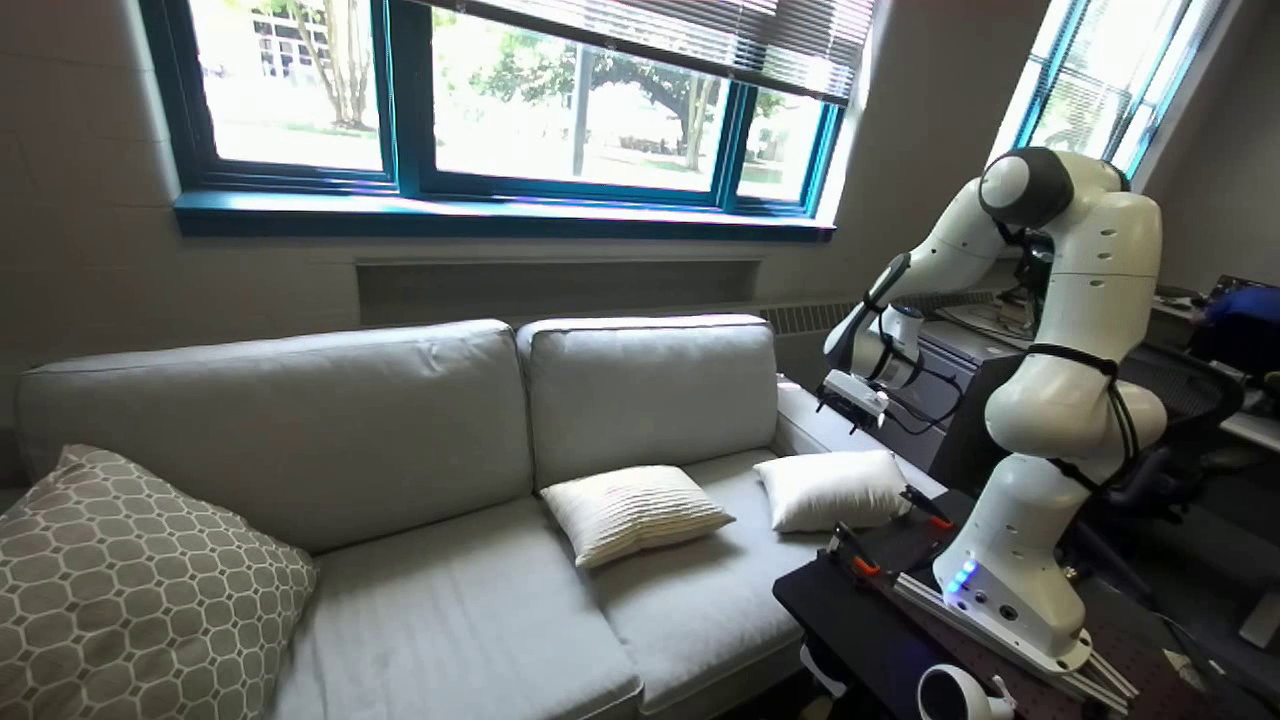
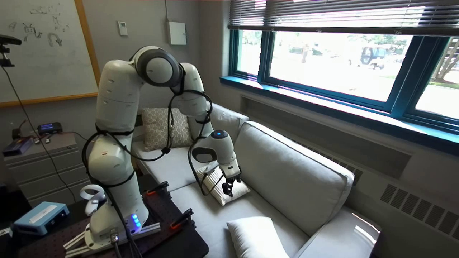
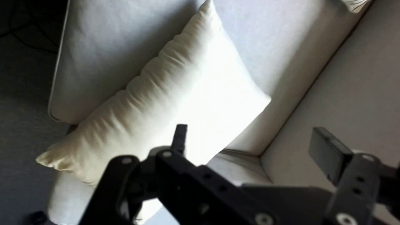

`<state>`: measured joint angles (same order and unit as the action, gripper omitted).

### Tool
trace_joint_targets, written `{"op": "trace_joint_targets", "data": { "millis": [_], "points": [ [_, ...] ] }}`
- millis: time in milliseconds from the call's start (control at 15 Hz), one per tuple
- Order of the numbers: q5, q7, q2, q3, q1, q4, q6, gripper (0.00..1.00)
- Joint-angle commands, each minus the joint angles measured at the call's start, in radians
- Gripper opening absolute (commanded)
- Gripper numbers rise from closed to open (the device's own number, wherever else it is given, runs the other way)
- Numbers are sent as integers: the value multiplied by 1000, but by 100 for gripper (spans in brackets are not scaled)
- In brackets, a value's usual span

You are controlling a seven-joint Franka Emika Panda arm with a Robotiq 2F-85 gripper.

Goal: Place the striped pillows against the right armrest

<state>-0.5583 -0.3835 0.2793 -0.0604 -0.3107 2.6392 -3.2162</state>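
In an exterior view, the gripper (image 1: 836, 419), spread wide, hangs twelve o'clock of the white pillow (image 1: 832, 492); at nine, open seat (image 1: 715, 590) edges the ribbed pillow (image 1: 635, 513).

In an exterior view, one pillow (image 1: 838, 492) lies below the jaws on the sofa seat (image 1: 700, 595), beside the armrest (image 1: 816, 427); left of the jaws lies a second pillow (image 1: 635, 512), farther left a third pillow (image 1: 150, 590).

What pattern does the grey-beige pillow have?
The grey-beige pillow has a pale lattice pattern, clearest in an exterior view.
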Motion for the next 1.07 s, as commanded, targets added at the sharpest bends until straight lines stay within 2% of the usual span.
{"op": "trace_joint_targets", "data": {
  "millis": [0, 267, 533, 667, 867, 933, 1000],
  "points": [
    [0, 0, -19, -1, 21, 11, 0, 100],
    [1, 1, -34, 0, 30, 27, -2, 100],
    [-44, -189, 92, 107, 303, -65, 19, 100],
    [-64, -324, 164, 194, 459, -147, 49, 100],
    [-61, -570, 311, 410, 722, -315, 97, 100],
    [-57, -641, 351, 485, 796, -366, 133, 100],
    [-52, -707, 393, 546, 841, -419, 174, 100]
  ]
}}
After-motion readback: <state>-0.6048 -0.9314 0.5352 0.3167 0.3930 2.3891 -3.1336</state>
